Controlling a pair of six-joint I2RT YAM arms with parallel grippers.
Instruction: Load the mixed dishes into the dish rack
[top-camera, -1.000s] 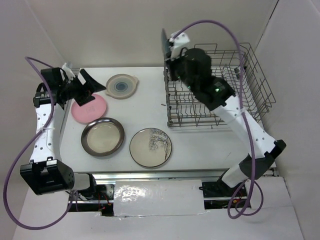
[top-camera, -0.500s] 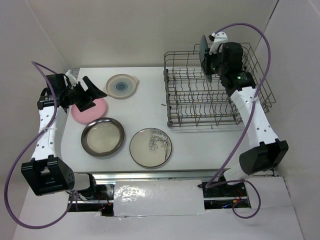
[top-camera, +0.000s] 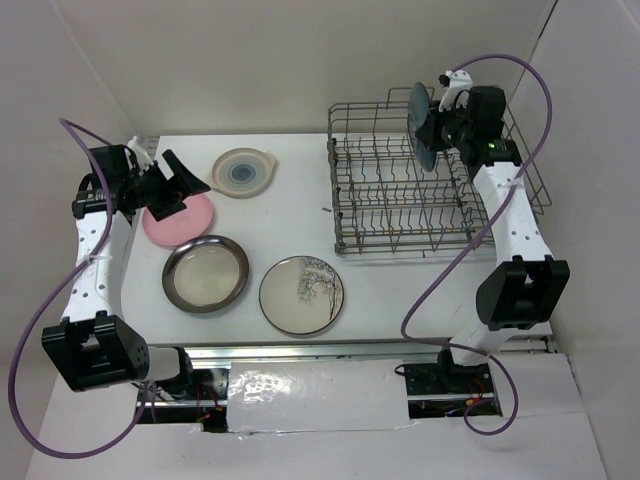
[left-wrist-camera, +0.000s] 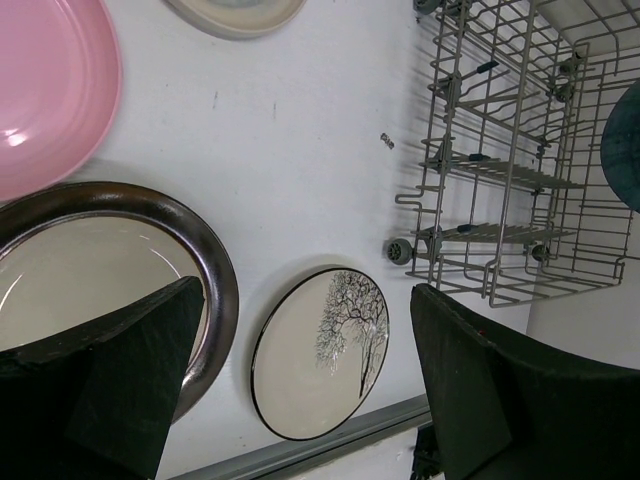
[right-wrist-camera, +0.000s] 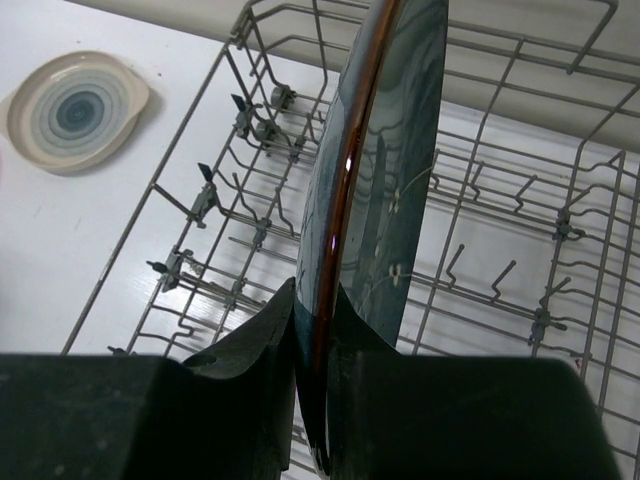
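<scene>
Nearest us, by the near edge of the worktop (top-camera: 290, 215), the branch plate (top-camera: 301, 294) lies flat about midway along. Just to its left lies the brown-rimmed plate (top-camera: 205, 273), close beside it but apart.

Further back toward the left edge lies the pink plate (top-camera: 180, 220), its rim right by the brown-rimmed one. The left tool (top-camera: 183, 188) hangs over the pink plate's far side with its fingers spread wide and nothing between them. Past it, near the far edge, the blue-centre plate (top-camera: 243, 172) rests flat.

The rack (top-camera: 390, 243) fills the right side of the worktop, from mid-depth to the far right corner. The right tool (right-wrist-camera: 315, 325) is clamped on the rim of the teal plate (top-camera: 423, 125). It holds the plate upright and edge-on over the rack's far half. We cannot tell whether its lower edge meets the tines.
</scene>
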